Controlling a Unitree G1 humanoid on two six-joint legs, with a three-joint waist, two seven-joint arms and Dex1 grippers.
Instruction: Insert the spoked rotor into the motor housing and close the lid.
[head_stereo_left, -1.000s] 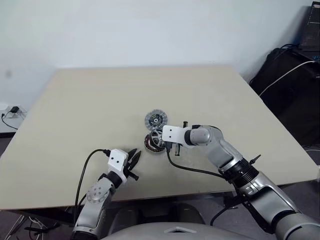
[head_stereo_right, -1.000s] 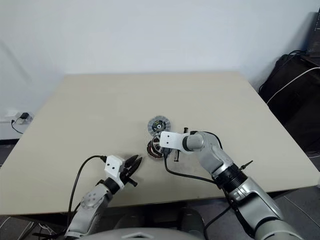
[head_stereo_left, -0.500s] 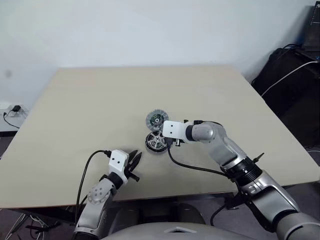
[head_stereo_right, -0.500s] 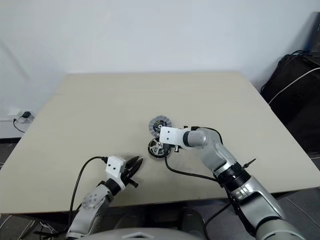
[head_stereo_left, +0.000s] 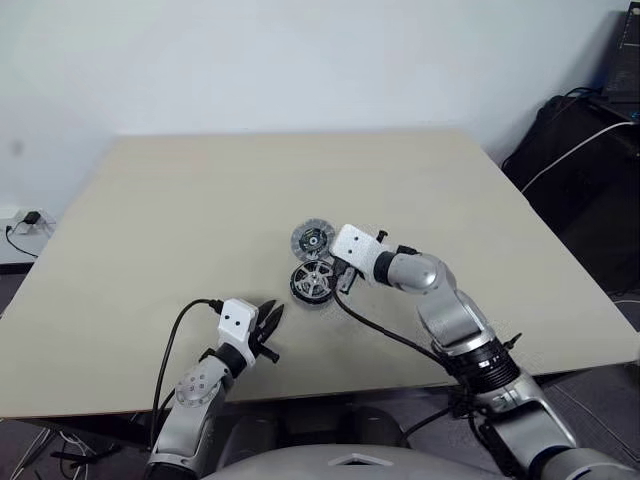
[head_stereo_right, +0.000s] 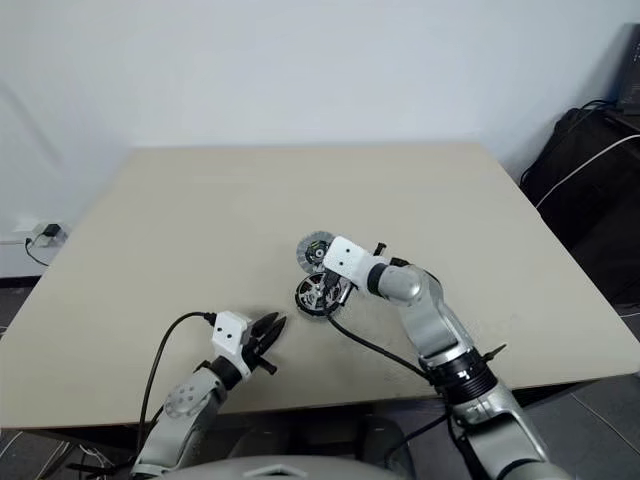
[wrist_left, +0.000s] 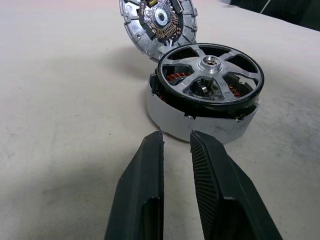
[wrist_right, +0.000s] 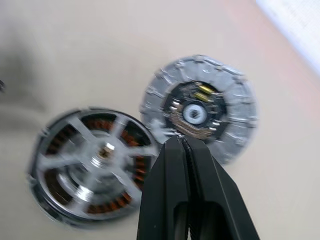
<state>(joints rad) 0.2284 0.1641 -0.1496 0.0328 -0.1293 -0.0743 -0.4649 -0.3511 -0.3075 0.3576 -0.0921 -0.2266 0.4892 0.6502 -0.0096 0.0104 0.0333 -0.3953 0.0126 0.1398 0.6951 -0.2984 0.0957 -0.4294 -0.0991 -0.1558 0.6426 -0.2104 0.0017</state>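
Spoked rotor (wrist_left: 210, 75) seated on top of the motor housing (wrist_left: 200, 117) near the middle of the table (head_stereo_left: 150, 220), copper windings showing through the gaps between spokes; lid (head_stereo_left: 312, 240) lying ribbed face up on the table just beyond the housing, touching or almost touching it. Right gripper (wrist_right: 184, 141) clenched tight on nothing, poised above the gap between housing and lid; left gripper (wrist_left: 176, 141) a little apart, empty, aimed at the housing from the near side of the table.

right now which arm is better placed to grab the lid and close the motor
Right. The right gripper hangs shut just over the lid, beside the motor with its wheel in. The left gripper sits nearer the table's edge.
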